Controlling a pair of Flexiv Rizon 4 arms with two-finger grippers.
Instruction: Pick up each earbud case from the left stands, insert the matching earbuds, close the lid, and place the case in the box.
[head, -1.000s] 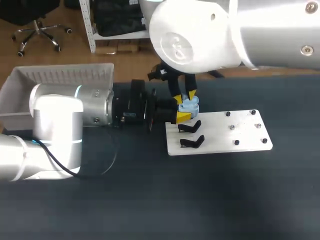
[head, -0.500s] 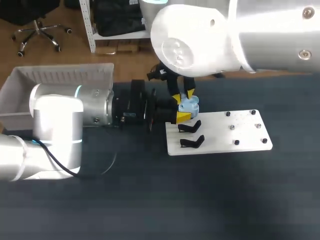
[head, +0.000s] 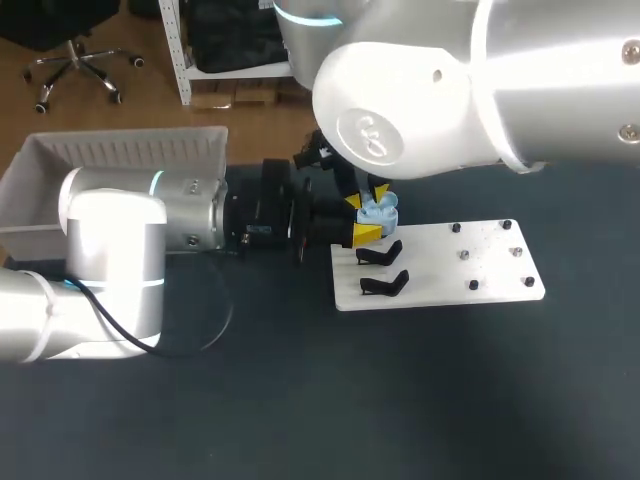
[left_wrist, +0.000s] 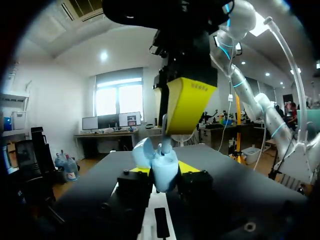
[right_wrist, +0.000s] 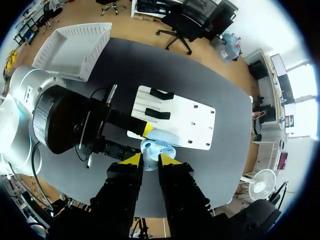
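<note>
A light blue earbud case (head: 381, 212) is held near the back left corner of the white stand board (head: 450, 265), lid open. My left gripper (head: 368, 221) reaches in level from the left and is shut on this case (left_wrist: 161, 172). My right gripper (head: 367, 195) hangs straight above it. In the right wrist view my right gripper (right_wrist: 149, 159) is shut on a small pale earbud (right_wrist: 149, 162), right over the case (right_wrist: 162, 138). From the left wrist, one yellow fingertip (left_wrist: 187, 105) of the right gripper stands just above the open case.
Two black stands (head: 381, 253) (head: 385, 283) sit bare on the board's left part, with small pegs (head: 465, 255) on its right part. A white box (head: 130, 150) stands at the back left, behind my left arm (head: 150, 225).
My right arm has shifted slightly, bringing its gripper a little lower and closer over the case. The left arm and the case have not moved.
</note>
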